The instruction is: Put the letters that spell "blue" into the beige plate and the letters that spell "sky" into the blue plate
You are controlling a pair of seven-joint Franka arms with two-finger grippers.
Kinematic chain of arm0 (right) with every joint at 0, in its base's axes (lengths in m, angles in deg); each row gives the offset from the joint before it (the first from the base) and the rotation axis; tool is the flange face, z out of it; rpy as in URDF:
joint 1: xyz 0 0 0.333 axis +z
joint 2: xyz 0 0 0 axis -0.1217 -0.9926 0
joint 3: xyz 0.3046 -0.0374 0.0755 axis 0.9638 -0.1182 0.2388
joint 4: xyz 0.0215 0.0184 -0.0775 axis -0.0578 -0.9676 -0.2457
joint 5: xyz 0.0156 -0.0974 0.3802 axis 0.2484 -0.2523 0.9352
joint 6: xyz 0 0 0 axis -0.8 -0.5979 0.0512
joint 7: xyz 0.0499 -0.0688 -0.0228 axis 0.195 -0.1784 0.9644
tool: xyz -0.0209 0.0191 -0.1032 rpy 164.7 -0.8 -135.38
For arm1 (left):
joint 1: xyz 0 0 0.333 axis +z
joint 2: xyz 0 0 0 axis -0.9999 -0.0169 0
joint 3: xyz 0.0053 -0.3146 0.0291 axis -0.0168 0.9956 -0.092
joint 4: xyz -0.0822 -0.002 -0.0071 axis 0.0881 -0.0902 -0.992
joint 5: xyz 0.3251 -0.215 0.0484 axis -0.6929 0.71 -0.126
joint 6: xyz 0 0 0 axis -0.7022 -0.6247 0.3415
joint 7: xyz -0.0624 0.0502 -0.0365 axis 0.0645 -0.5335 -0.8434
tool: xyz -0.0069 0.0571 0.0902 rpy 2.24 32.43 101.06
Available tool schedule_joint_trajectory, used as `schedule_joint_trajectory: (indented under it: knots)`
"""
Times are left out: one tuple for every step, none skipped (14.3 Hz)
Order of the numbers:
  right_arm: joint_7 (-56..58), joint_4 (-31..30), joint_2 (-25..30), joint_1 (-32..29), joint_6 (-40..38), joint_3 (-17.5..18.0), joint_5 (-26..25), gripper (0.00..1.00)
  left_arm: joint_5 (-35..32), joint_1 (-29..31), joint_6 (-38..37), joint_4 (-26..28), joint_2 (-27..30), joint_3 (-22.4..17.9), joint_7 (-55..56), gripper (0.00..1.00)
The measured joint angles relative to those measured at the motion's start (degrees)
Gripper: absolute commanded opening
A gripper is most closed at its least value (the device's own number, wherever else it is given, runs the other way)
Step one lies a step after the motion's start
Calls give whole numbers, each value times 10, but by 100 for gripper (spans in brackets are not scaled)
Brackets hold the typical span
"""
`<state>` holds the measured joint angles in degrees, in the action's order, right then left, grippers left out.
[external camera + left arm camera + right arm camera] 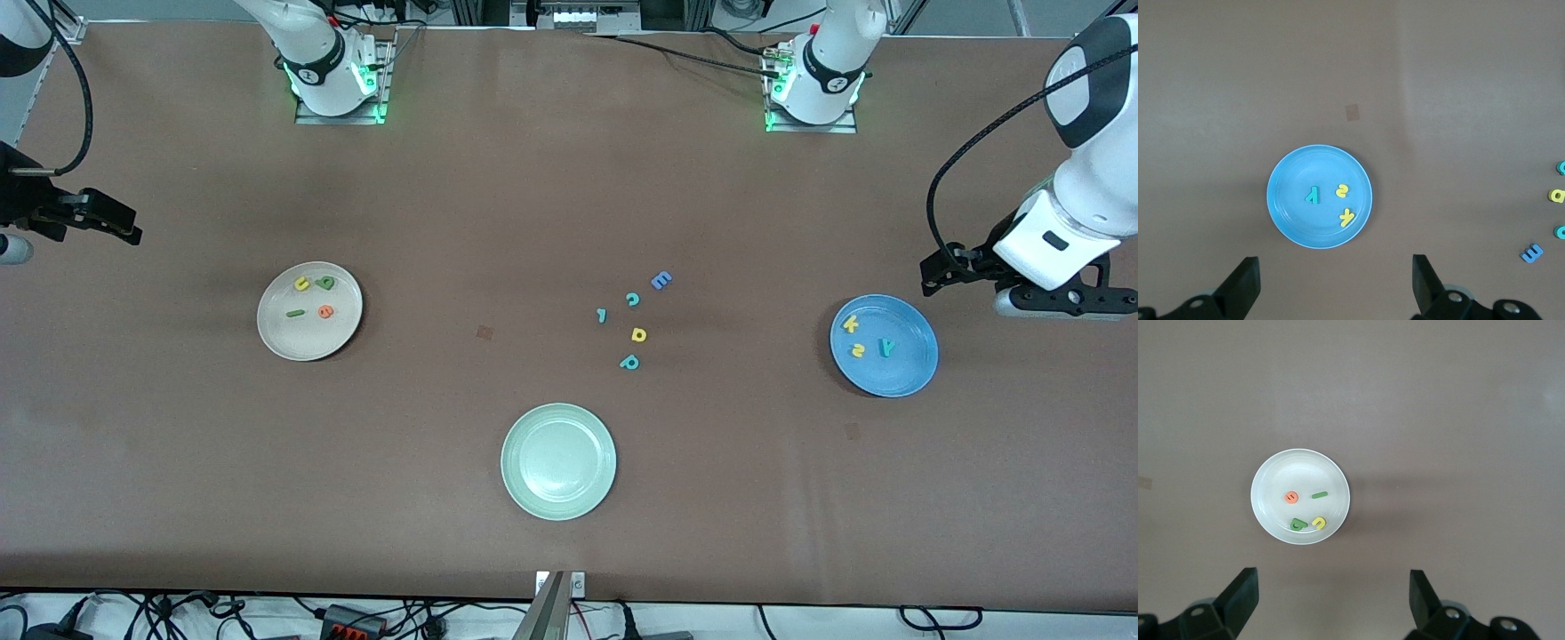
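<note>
- beige plate [267, 331] sits toward the right arm's end of the table, and i see four letters in it: yellow "u" [302, 284], green "b" [326, 283], dark green "l" [295, 313] and orange "e" [325, 311].
- blue plate [916, 364] sits toward the left arm's end, holding yellow "k" [851, 324], yellow "s" [857, 350] and teal "y" [885, 347].
- my left gripper [1335, 283] hangs above the table by the blue plate at that end's edge, fingers [1243, 285] spread wide, holding nothing.
- my right gripper [1331, 600] hangs at the other end's edge, near the beige plate, fingers [1241, 597] wide apart and empty.
- spare letters [636, 320] lie loose mid-table: a blue "m" [661, 280], three teal ones and a yellow one.
- pale green plate [516, 493] lies nearer the front camera than those spares.
</note>
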<state>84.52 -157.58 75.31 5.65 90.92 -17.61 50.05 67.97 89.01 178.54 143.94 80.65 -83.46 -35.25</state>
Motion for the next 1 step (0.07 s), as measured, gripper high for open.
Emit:
schedule_joint_trajectory:
  knots:
    - [0, 0, 0, 0, 0, 0, 0, 100, 0, 0, 0, 0, 0, 0, 0, 100]
